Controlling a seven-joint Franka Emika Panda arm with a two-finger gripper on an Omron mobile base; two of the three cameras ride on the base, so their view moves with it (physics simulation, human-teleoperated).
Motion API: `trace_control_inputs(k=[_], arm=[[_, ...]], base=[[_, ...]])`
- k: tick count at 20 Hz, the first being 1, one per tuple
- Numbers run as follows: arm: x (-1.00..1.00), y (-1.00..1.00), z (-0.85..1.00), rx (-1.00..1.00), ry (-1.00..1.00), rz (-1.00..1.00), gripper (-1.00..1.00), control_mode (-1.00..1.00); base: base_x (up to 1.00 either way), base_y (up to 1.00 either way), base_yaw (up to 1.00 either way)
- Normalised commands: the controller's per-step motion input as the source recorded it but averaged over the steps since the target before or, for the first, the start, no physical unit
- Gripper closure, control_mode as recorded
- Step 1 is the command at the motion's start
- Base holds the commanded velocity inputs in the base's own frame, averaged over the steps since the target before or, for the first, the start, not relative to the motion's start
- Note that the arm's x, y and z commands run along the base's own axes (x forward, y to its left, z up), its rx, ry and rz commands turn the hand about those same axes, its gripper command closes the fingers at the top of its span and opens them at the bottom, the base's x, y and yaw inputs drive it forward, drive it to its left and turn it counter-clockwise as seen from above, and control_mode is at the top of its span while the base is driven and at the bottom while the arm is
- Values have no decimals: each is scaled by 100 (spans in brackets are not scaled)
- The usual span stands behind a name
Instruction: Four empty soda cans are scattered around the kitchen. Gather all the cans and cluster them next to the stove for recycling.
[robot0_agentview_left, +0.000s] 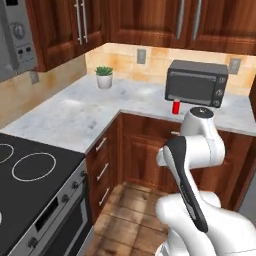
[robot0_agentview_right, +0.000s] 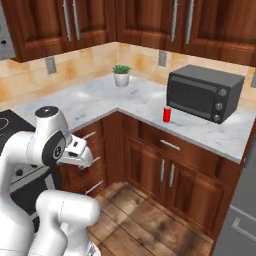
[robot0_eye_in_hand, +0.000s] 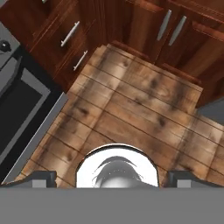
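One small red soda can (robot0_agentview_left: 176, 106) (robot0_agentview_right: 167, 114) stands upright on the marble counter near its front edge, just in front of a dark countertop oven (robot0_agentview_left: 196, 82) (robot0_agentview_right: 204, 92). The stove (robot0_agentview_left: 30, 185), a black glass cooktop with white rings and a steel knob panel, is at the lower left; its front also shows in the hand view (robot0_eye_in_hand: 17, 100). My gripper (robot0_eye_in_hand: 113, 178) is open, its fingertips (robot0_eye_in_hand: 43, 178) set wide apart with nothing between them. It points down at the wooden floor (robot0_eye_in_hand: 131, 100), far from the can. The arm is folded close to the base.
A potted plant (robot0_agentview_left: 104, 76) (robot0_agentview_right: 121, 75) stands in the counter's back corner. A steel microwave (robot0_agentview_left: 15, 35) hangs at the upper left. Wood cabinets and drawers (robot0_agentview_right: 165, 170) run under the L-shaped marble counter (robot0_agentview_left: 75, 115). Bare marble lies between stove and corner.
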Motion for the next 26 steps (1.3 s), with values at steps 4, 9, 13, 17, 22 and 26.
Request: trace_control_inputs(k=[4,9,13,17,22,26], arm=[[0,0,0,0,0,0,-100,100],[0,0,0,0,0,0,-100,100],[0,0,0,0,0,0,-100,100],[0,0,0,0,0,0,-100,100],[0,0,0,0,0,0,-100,100],[0,0,0,0,0,0,-100,100]], base=[[50,-24,-52],[97,41,-32],[91,32,-44],[64,0,-50],[72,-6,-34],[69,51,-15]])
